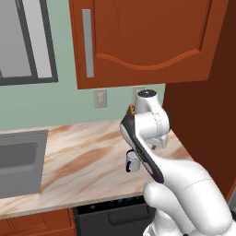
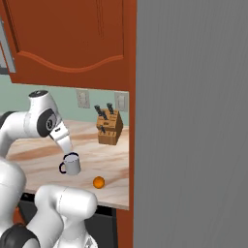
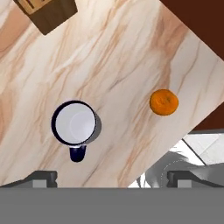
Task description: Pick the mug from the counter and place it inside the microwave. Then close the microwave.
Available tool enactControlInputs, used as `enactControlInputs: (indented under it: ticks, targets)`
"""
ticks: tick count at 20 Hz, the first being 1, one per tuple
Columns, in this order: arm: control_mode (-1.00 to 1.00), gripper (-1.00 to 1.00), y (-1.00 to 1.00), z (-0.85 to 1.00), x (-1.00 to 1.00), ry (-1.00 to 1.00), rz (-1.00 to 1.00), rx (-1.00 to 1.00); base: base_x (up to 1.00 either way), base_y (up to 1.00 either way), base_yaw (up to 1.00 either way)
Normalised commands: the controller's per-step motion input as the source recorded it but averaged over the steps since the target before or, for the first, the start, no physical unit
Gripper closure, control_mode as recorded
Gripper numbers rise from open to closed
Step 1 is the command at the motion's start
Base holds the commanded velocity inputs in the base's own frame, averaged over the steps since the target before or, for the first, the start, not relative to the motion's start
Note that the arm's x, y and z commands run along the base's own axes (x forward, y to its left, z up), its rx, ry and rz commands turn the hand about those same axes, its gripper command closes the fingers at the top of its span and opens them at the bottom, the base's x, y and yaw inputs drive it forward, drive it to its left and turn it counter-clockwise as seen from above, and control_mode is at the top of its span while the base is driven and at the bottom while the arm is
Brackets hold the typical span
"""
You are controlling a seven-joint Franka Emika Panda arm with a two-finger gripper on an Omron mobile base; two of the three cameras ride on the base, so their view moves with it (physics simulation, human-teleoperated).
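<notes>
The mug (image 3: 74, 124), white with a dark blue rim and dark handle, stands upright on the marbled counter (image 3: 127, 57). Seen from above in the hand view, it lies left of centre, nearer the left finger tip, with its handle toward the bottom edge. My gripper (image 3: 112, 178) hovers above it, open wide, nothing between its fingers. From the right base view the hand (image 2: 63, 138) points down just over the mug (image 2: 71, 164). In the left base view the arm covers part of the mug (image 1: 132, 161). The microwave is out of view.
An orange fruit (image 2: 99, 182) lies near the counter's front edge, right of the mug. A wooden knife block (image 2: 109, 127) stands at the back. A tall grey panel (image 2: 193, 121) walls off the right. The sink (image 1: 18, 161) is far left, under a window.
</notes>
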Motion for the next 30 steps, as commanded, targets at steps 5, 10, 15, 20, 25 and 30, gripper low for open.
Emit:
enactControlInputs:
  ticks: [5,10,15,20,25,30]
  targets:
    - [-1.0,-1.0,0.11,-0.3,0.0,-0.04,0.05,0.01,0.0,0.0,0.0]
    - [-1.0,-1.0,0.26,-0.26,0.0,0.0,0.08,0.0,0.0,0.0,0.0]
    - [-1.0,-1.0,0.29,-0.29,0.0,0.0,0.1,0.0,0.0,0.0,0.0]
    - [-1.0,-1.0,0.25,-0.17,0.05,0.0,0.02,0.0,0.0,0.0,0.0]
    - [-1.0,-1.0,0.19,-0.09,0.13,0.0,0.0,0.0,0.0,0.0,0.0]
    - [-1.0,-1.0,0.03,-0.18,0.07,0.0,0.0,0.0,0.0,0.0,0.0]
